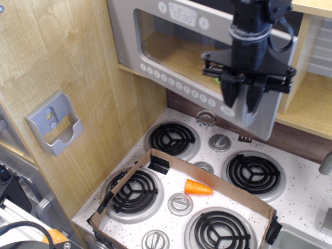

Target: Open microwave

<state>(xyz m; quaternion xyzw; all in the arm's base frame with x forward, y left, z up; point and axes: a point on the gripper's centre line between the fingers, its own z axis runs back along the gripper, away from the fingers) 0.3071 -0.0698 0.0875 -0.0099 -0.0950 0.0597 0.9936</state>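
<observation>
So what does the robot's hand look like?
The end effector is all black: a flat, wide plate with two chunky fingers hanging below. Above it sits a round dark wrist with a silvery ring, and a black cable loops off beside it.

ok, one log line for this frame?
phase: pulling door | gripper: shut on microwave door handle | microwave door: partly open | carrot: on stovetop

Microwave [171, 57] top cut off at twelve o'clock, its handle hidden behind the pincer [242, 98], green item inside mostly hidden by the pincer, arm cut off at the top edge, orange thing [52, 237] at seven o'clock partly cut off and unidentifiable
</observation>
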